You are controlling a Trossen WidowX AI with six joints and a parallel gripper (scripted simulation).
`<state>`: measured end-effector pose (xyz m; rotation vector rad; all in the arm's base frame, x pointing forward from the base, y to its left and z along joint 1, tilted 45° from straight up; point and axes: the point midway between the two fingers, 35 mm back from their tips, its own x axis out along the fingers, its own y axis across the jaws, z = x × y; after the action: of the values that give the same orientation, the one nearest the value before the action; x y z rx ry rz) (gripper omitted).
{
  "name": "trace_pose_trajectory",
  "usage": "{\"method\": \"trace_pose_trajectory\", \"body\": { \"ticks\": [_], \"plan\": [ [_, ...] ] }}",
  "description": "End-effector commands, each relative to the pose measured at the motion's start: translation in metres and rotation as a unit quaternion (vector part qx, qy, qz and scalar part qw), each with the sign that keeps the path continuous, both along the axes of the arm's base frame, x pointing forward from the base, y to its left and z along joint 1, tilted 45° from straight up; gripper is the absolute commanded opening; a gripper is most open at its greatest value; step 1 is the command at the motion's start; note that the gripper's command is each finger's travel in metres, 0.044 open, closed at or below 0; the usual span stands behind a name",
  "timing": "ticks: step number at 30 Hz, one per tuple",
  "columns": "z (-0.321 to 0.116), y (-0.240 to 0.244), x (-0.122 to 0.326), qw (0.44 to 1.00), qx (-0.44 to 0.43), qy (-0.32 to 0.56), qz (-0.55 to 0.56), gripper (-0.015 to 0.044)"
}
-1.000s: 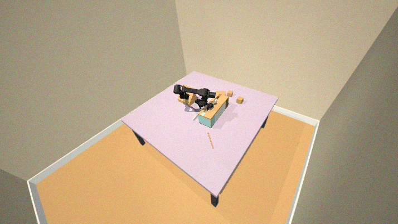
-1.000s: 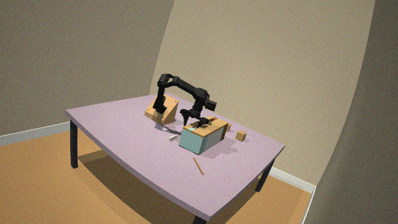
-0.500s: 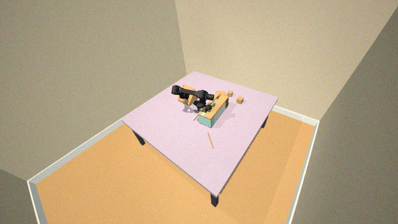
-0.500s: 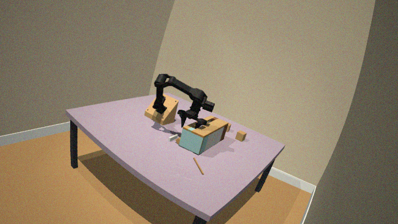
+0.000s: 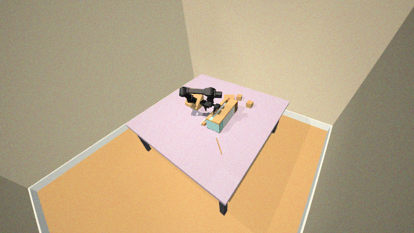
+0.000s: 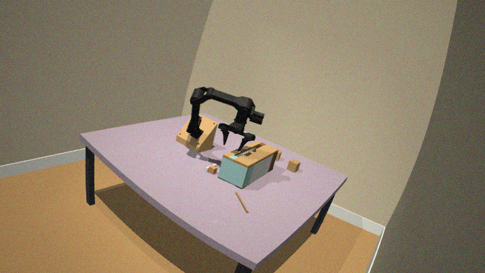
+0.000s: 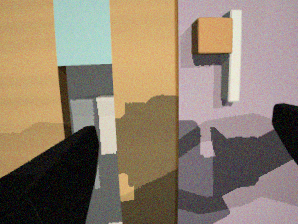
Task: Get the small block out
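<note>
The small orange block (image 5: 203, 123) (image 6: 212, 170) (image 7: 215, 36) is out of the box, on the table beside the box's teal end. It lies against or very near a thin white bar (image 7: 235, 60). The box (image 5: 227, 111) (image 6: 232, 174) (image 7: 145, 65) stands upright with a long slot in its wooden top. My gripper (image 5: 210, 111) (image 6: 232, 147) (image 7: 186, 124) is open and empty, pointing down. In the wrist view one finger is over the slot and the other is over the table beside the box. The block is ahead of the fingers, not between them.
A wooden wedge (image 5: 197, 104) (image 6: 207, 136) stands by the arm's base. Two larger wooden cubes, one (image 5: 249, 104) (image 6: 293, 166) apart and one (image 5: 239, 97) (image 6: 278, 155) nearer, are beyond the box's far end. A thin stick (image 5: 219, 146) (image 6: 242, 202) lies in front of the teal end.
</note>
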<state>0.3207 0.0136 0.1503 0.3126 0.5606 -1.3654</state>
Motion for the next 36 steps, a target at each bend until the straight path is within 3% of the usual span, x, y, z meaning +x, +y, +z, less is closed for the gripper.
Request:
{"method": "trace_pose_trajectory", "body": {
  "ticks": [1, 3, 7, 14, 16, 24, 31, 36],
  "plan": [
    [0.002, -0.003, -0.002, 0.999, 0.013, -0.034, -0.017, 0.0348],
    [0.009, -0.008, -0.007, 0.988, 0.05, -0.131, -0.066, 0.0295],
    [0.025, -0.02, -0.018, 0.918, 0.136, -0.329, -0.176, 0.0285],
    [0.05, -0.036, -0.037, 0.672, 0.281, -0.592, -0.345, 0.0285],
    [0.053, -0.038, -0.039, 0.641, 0.294, -0.611, -0.359, 0.0285],
    [0.051, -0.039, -0.038, 0.641, 0.294, -0.611, -0.36, 0.0285],
    [-0.007, -0.098, -0.032, 0.641, 0.294, -0.612, -0.359, 0.0285],
    [-0.012, -0.105, -0.033, 0.641, 0.293, -0.613, -0.357, 0.0285]
  ]
}}
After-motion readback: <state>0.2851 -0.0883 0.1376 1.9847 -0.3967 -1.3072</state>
